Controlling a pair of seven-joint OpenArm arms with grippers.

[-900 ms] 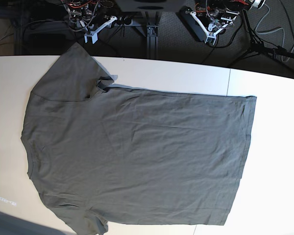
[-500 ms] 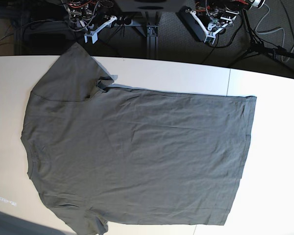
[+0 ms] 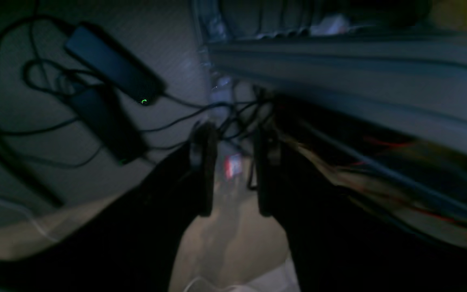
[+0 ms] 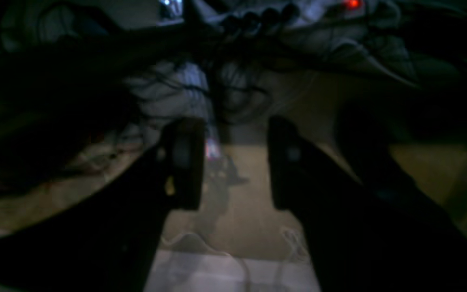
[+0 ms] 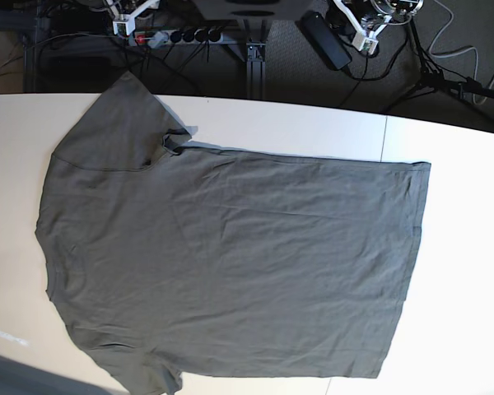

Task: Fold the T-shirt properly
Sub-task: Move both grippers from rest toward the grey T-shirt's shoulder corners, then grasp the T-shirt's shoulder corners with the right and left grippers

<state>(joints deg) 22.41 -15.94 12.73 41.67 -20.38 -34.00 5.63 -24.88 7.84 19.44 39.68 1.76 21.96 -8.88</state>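
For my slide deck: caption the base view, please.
Unfolded T-shirt lies flat on the white table; both grippers sit beyond its far edge.

T-shirt (image 5: 230, 263): matt olive-grey cloth, soft, lightly creased.
Table (image 5: 469, 271): smooth white top, faint sheen. Fingers (image 4: 185, 162): dark, matt.

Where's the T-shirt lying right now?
In the base view, the T-shirt lies spread flat on the white table, covering its left and middle, collar end left, hem right.
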